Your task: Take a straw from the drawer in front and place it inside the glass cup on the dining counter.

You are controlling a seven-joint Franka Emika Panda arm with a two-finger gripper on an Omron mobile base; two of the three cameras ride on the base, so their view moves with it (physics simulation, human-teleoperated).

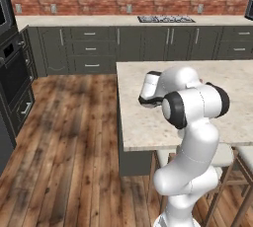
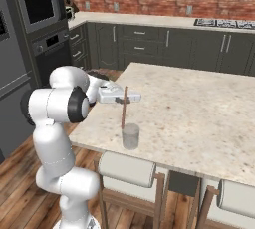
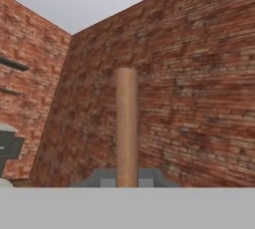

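Straw (image 2: 124,108) upright, clamped in gripper (image 2: 125,99); arm horiz — tip above glass cup (image 2: 130,136).

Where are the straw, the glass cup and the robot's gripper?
Straw (image 2: 124,108): right base view, mid-shaft.
Glass cup (image 2: 130,137): right base view, side wall.
Gripper (image 2: 124,100): right base view, between the fingertips, shut on the straw.

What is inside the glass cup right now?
In the right base view the straw, held upright by the gripper, hangs over the glass cup. Whether its tip is past the rim cannot be told; the cup holds nothing else.
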